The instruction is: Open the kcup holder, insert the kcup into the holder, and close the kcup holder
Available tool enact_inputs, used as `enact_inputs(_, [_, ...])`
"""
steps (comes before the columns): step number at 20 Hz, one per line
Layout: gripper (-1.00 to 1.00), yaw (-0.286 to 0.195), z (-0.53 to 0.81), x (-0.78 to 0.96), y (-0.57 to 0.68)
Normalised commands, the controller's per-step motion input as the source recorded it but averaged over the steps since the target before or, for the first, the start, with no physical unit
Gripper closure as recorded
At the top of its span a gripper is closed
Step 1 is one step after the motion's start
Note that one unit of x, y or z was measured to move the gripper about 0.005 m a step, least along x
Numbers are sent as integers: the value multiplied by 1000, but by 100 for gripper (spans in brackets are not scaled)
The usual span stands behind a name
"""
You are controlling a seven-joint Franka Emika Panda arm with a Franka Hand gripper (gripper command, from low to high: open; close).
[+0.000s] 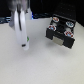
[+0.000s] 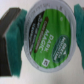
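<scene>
Right now the kcup [image 2: 48,36] fills my wrist view: a pale round pod seen lid-on, with dark print across the foil and green over most of the lid. It sits between the teal pads [image 2: 15,42] of the tool [image 2: 47,40], one pad pressed against each side of the pod, so I read the tool as closed around it with the jaws only as wide as the pod itself. A dark block of the tool body shows behind one of the pads.

From the exterior view the tool [image 1: 25,46] hangs over the white surface [image 1: 45,67] on the exterior view's left, and I see a small pale shape with a touch of green at its tip, which I take for the pod [image 1: 25,45]; I cannot tell from here whether it touches the surface.

Well apart from it, on the exterior view's right, stands the kcup holder [image 1: 61,31], black and boxy. Its drawer is pulled out toward the camera, showing round slots with pods [image 1: 62,28] whose tops look reddish and bluish, though they are too blurred to count.
</scene>
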Motion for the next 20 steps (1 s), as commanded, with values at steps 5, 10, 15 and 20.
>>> enact_inputs(5, [100,22,744,292,647])
enact_inputs(10, [100,11,503,172,690])
enact_inputs(15, [100,8,408,132,691])
enact_inputs(20, [100,5,369,103,698])
